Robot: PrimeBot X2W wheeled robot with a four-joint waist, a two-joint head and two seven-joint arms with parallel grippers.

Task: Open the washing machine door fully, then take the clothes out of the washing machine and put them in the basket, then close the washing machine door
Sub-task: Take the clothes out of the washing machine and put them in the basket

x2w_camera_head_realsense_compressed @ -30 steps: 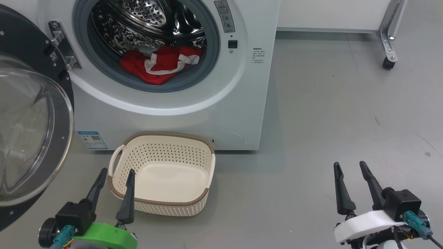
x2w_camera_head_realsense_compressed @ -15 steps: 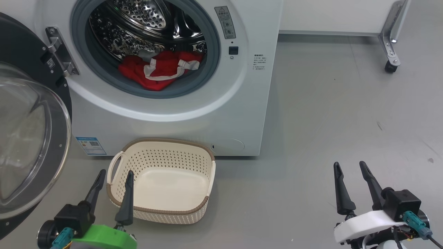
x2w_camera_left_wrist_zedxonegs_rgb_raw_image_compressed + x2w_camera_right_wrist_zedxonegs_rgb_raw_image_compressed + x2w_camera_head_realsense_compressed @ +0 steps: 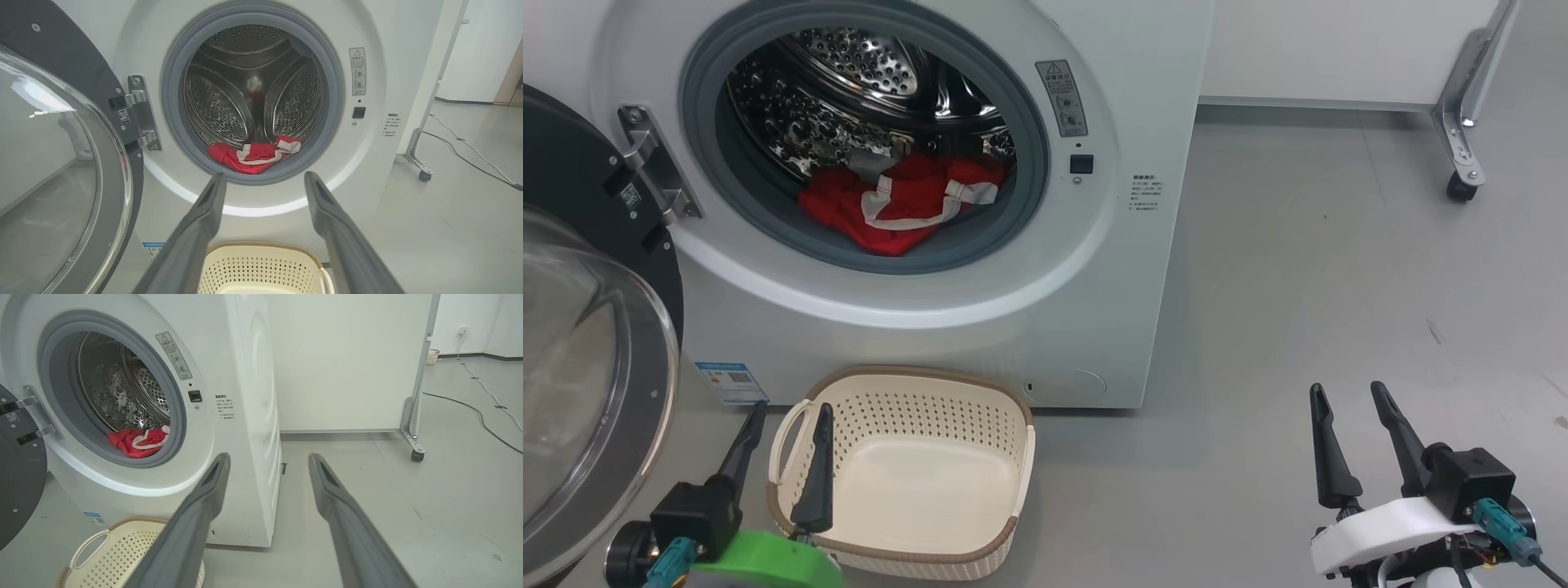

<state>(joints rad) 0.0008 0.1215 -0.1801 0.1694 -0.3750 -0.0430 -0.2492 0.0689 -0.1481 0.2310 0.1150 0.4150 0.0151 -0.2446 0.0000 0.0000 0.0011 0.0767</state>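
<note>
The white washing machine (image 3: 1094, 269) stands ahead with its door (image 3: 580, 367) swung out to the left, glass bowl facing me. Red clothes (image 3: 890, 208) with white trim lie at the front of the steel drum (image 3: 849, 90), also seen as the clothes (image 3: 253, 155) and the clothes (image 3: 137, 442). The cream basket (image 3: 1013, 433) sits on the floor before the washer. My left gripper (image 3: 788, 412) is open over the basket's left handle, holding nothing. My right gripper (image 3: 1347, 392) is open above bare floor at the right, holding nothing.
A white panel on a metal leg with a caster (image 3: 1460, 189) stands back right. Cables (image 3: 482, 416) run along the floor beyond it. Grey floor (image 3: 1339, 286) spreads to the right of the washer. A blue sticker (image 3: 731, 382) marks the washer's lower left.
The whole head view has shifted: washer, basket and floor sit lower in the picture, so I moved forward. Both grippers keep their places and stay open. The clothes have not moved.
</note>
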